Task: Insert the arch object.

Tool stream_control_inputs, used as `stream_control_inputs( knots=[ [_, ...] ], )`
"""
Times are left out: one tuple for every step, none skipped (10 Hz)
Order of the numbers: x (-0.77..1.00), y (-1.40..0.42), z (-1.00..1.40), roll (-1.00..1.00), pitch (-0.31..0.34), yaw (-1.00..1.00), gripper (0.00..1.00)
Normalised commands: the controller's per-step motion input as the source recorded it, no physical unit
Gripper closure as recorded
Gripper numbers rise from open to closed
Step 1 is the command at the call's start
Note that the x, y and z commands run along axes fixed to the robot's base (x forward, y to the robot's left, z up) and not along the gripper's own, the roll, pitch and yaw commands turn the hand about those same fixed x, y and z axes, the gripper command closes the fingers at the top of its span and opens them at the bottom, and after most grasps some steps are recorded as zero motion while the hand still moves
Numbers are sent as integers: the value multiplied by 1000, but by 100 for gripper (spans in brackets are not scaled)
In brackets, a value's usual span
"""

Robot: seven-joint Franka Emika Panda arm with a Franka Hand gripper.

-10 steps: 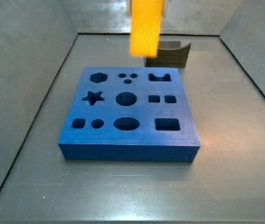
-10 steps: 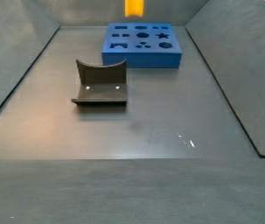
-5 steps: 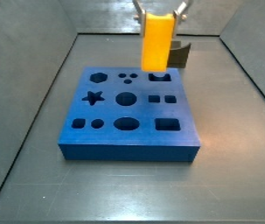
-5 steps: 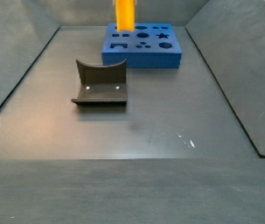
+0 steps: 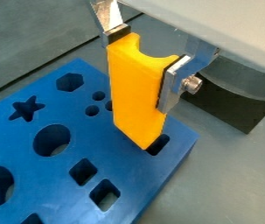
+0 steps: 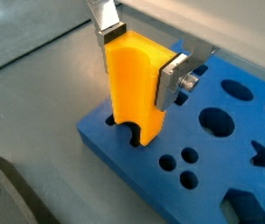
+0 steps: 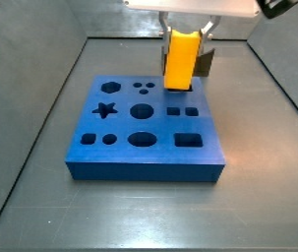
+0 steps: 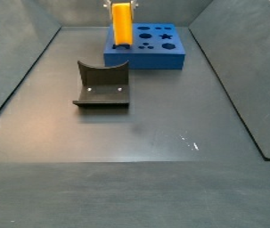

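The arch object (image 5: 135, 92) is a long yellow-orange block with a semicircular groove along one side. My gripper (image 5: 146, 59) is shut on its upper part and holds it upright; both show in another wrist view, the gripper (image 6: 142, 57) on the block (image 6: 135, 87). The block's lower end meets an arch-shaped hole (image 6: 128, 133) near a corner of the blue board (image 6: 233, 175). I cannot tell how deep it sits. In a side view the block (image 7: 180, 59) stands on the board's (image 7: 151, 167) back row under the gripper (image 7: 182, 30). The block (image 8: 121, 25) also shows in a side view.
The dark fixture (image 8: 102, 85) stands on the grey floor apart from the board (image 8: 161, 61). It also shows behind the block (image 7: 208, 61) and in both wrist views (image 5: 233, 101) (image 6: 0, 188). Grey walls enclose the floor.
My gripper has come down with the yellow block in it. The block's lower end has dropped from well above the board to the arch-shaped hole.
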Motion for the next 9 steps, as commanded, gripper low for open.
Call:
stream_control_inputs(
  knots=[
    [0, 137, -277, 24, 0, 23, 100],
    [114, 151, -280, 49, 19, 89, 100],
    [249, 83, -326, 47, 51, 89, 100],
    [263, 14, -306, 20, 50, 57, 100],
    [271, 0, -260, 0, 53, 0, 100],
    [151, -17, -186, -23, 36, -160, 100],
    [0, 0, -137, -17, 0, -131, 100],
    [-43, 0, -111, -19, 0, -57, 100],
    [-131, 0, -94, -17, -1, -3, 100]
  ],
)
